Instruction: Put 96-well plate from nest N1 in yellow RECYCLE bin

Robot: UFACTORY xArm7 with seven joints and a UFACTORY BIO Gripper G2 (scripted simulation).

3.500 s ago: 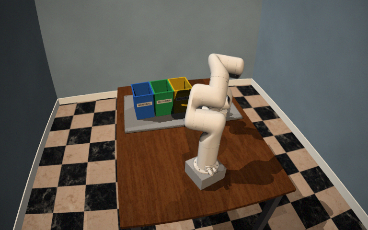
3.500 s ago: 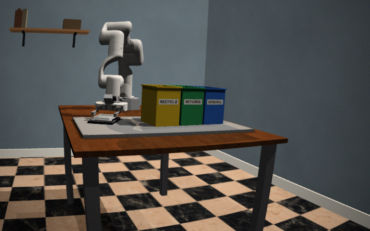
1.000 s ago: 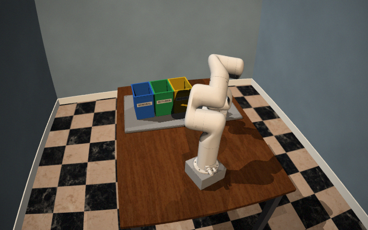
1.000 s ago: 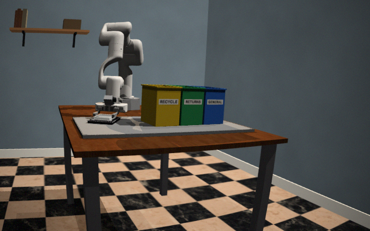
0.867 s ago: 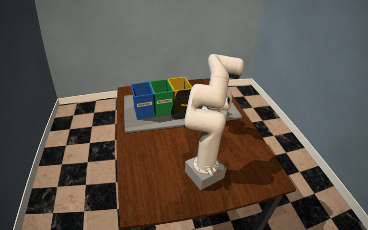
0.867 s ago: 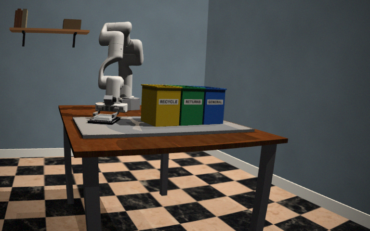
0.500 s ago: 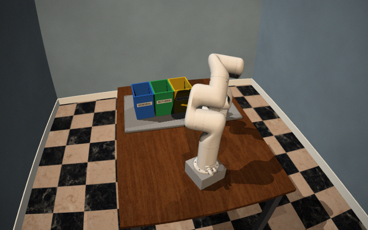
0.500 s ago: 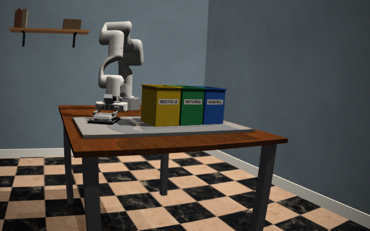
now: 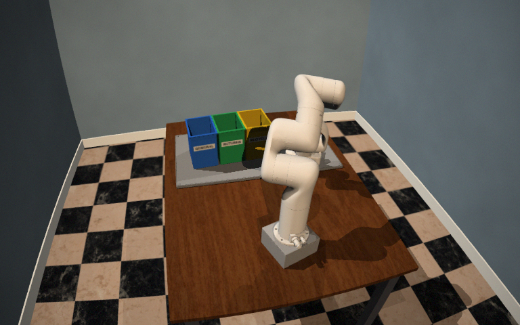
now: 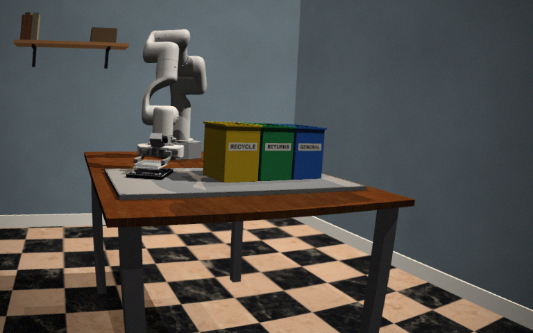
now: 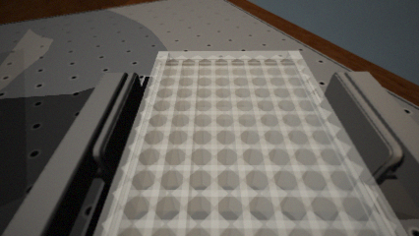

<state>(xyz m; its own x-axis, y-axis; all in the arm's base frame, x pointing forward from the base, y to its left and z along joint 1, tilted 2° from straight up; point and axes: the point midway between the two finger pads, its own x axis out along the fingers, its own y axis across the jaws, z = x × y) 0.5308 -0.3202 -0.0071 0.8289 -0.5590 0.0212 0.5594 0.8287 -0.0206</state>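
The claw is gripping the 96-well plate, fingers closing on its two long sides. Plate is hanging just above the black plate nest, roughly level, well apart from the bins. Handling, guessing: plate is looking light, stiff, thin-walled; smooth plastic is probably being slippery, maybe cracking under a hard squeeze. Best hold is staying low on the opposite long side walls, centred, pads lying flat, keeping off the well openings; an off-centre hold is risking tilt. Counting: one plate, one nest, one arm, one claw with two fingers, one grey board lying on one desk. Three bins are standing upright side by side: one yellow RECYCLE bin, one green RETURNS bin, one blue GENERAL bin. Next move is probably needing more lift, plate bottom passing over the yellow rim without knocking it.
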